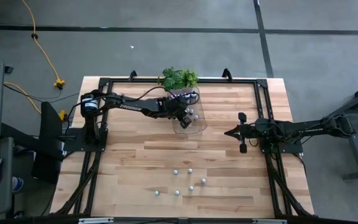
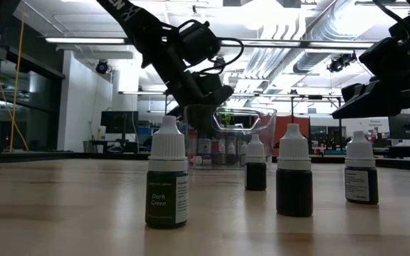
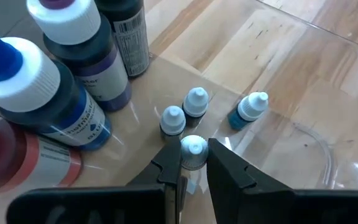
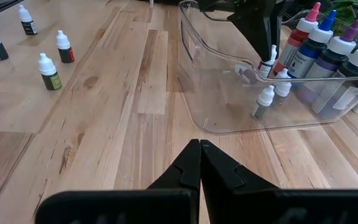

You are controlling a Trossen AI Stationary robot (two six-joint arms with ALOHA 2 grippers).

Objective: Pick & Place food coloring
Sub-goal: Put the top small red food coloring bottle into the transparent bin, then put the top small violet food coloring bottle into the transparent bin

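Observation:
The clear tray (image 1: 192,127) stands at the table's far middle, in front of the green plant (image 1: 179,78). In it stand larger food coloring bottles with blue (image 3: 17,74), purple (image 3: 73,25) and pink (image 4: 304,34) tops, and some tiny white-capped ones (image 3: 173,119) (image 3: 248,111). My left gripper (image 3: 193,157) reaches down into the tray, shut on one tiny bottle (image 3: 193,149). Several more tiny bottles (image 1: 190,171) stand upright on the wood near the front. My right gripper (image 4: 199,148) waits shut, low over the table's right side (image 1: 236,132). My left gripper pinches a tiny bottle between its two fingers, at and just below its white cap (image 3: 194,145). The fingers (image 4: 267,43) come slanting down from above and from the table's left. The bottle stays inside the tray; whether its base rests on the tray floor I cannot tell.
The tray's tall clear walls (image 4: 216,118) ring the left gripper. The loose bottles stand scattered (image 2: 166,181) (image 2: 294,171) (image 4: 50,71) across the near middle. Black frame rails (image 1: 92,162) run along both sides of the table.

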